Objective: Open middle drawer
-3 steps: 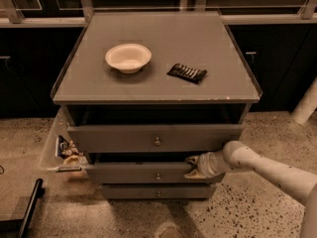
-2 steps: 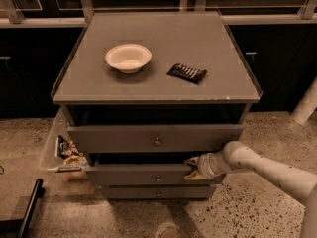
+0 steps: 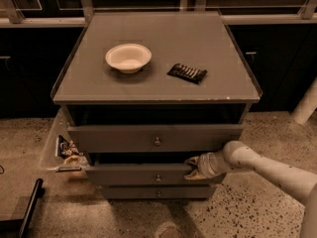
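The middle drawer (image 3: 133,175) is the grey front with a small round knob (image 3: 158,178), under the taller top drawer (image 3: 124,139) and above the low bottom drawer (image 3: 133,192). It stands out a little from the cabinet, with a dark gap above it. My gripper (image 3: 194,166) is at the top edge of the middle drawer's front, right of the knob, touching it. My white arm (image 3: 257,165) reaches in from the lower right.
A white bowl (image 3: 128,58) and a dark snack packet (image 3: 187,73) lie on the cabinet top (image 3: 158,31). A clear side bin (image 3: 54,148) with snack packs hangs at the left. A black object (image 3: 27,207) lies on the floor lower left. A white post (image 3: 307,103) stands at the right.
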Available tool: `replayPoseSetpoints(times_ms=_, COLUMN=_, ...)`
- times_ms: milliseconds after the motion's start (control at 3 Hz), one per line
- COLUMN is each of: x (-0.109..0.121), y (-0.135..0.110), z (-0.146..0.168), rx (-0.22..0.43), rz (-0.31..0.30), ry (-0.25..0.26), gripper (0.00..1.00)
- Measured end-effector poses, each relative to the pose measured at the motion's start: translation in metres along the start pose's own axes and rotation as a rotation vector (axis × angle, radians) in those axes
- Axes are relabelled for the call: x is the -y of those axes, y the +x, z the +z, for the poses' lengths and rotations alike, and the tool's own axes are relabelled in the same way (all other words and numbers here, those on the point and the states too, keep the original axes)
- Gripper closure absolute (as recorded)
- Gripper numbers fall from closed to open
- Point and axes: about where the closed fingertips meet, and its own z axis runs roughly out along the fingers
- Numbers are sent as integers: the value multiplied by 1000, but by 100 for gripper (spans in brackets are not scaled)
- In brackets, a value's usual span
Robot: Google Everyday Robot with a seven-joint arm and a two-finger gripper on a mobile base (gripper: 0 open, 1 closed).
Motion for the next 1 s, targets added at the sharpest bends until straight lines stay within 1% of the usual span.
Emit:
replayPoseSetpoints(times_ms=333, x=0, y=2, z=-6, rx=26, rz=10, ry=-5, gripper=39)
replayPoseSetpoints(times_ms=667, x=-33, y=6, z=-24, rx=71, rz=10, ry=-43, gripper=42)
replayPoseSetpoints(times_ms=1000, x=-76, y=11, z=-52, rx=98, rz=0, ry=-71, gripper=65)
